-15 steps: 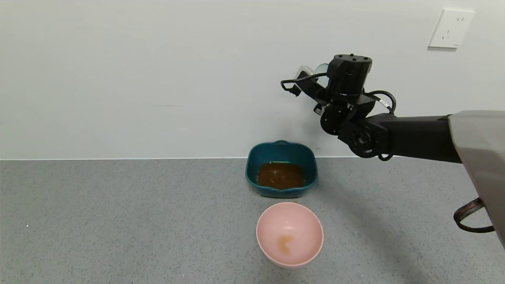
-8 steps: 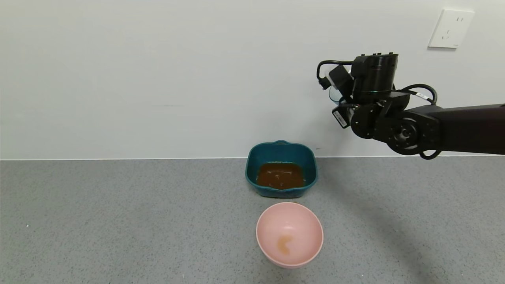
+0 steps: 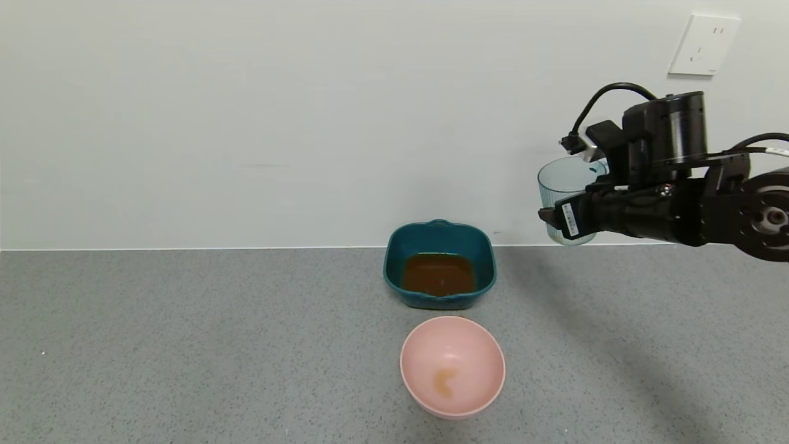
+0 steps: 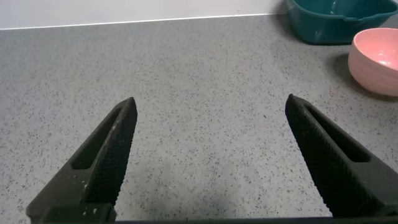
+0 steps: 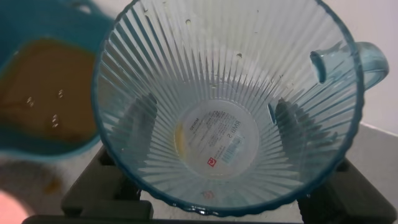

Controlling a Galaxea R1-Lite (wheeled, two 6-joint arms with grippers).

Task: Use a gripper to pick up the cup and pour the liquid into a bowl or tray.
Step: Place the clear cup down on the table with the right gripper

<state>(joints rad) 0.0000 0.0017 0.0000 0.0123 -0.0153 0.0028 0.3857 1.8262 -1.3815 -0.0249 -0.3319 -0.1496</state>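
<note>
Gripping the emptied cup (image 3: 564, 200), the right tool (image 3: 570, 216) has swung upright, away from the basin (image 3: 439, 237).

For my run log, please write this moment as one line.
right gripper: holds ribbed blue-grey plastic cup, upright, nearly empty | reddish-brown liquid: in teal squarish basin

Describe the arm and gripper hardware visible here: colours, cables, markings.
Right gripper: black, on a black jointed arm with a cylindrical wrist unit, looping black cables and a small white label near the fingers. Left gripper: two black tapered fingers with a fine textured inner face and a recessed slot along each.
</note>
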